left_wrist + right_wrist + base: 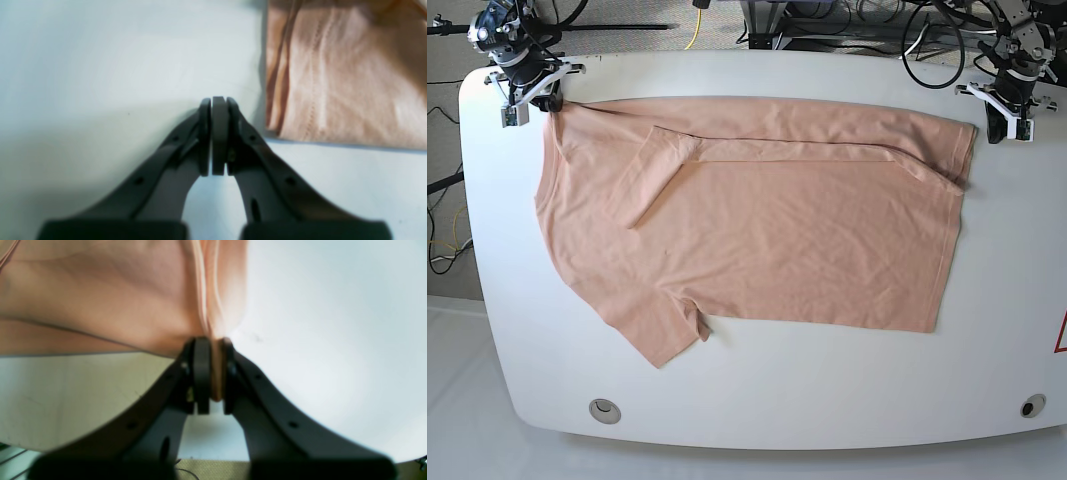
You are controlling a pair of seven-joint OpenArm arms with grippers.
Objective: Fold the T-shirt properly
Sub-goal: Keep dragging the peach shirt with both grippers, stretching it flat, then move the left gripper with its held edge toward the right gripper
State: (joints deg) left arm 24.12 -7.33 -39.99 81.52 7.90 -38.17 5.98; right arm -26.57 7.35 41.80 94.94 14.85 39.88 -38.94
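The T-shirt (pixel 757 230) is spread across most of the tabletop (pixel 757 400), lying sideways. Its far long side is already doubled over toward the middle, so there's a straight fold line running near the far edge with one sleeve tucked in on top. The other sleeve sticks out flat toward the near left corner. The hem end sits toward the right edge of the tabletop, the shoulder end toward the far left corner.

My read is that the first lengthwise fold is done on one side and the near side hasn't been done yet, so maybe a third of the way in.

The right tool (pixel 210 373) is up at the far left corner, and the wrist view shows a strip of peach fabric sandwiched between its pads. It's pinching the shoulder corner of the fold, probably to pull that edge taut and keep the fold line straight.

The left tool (pixel 218 136) is at the far right corner, pressed together with nothing in it. The hem corner lies just beside it, not touching. It looks like it's parked clear of the cloth, so that corner lies under no tension.
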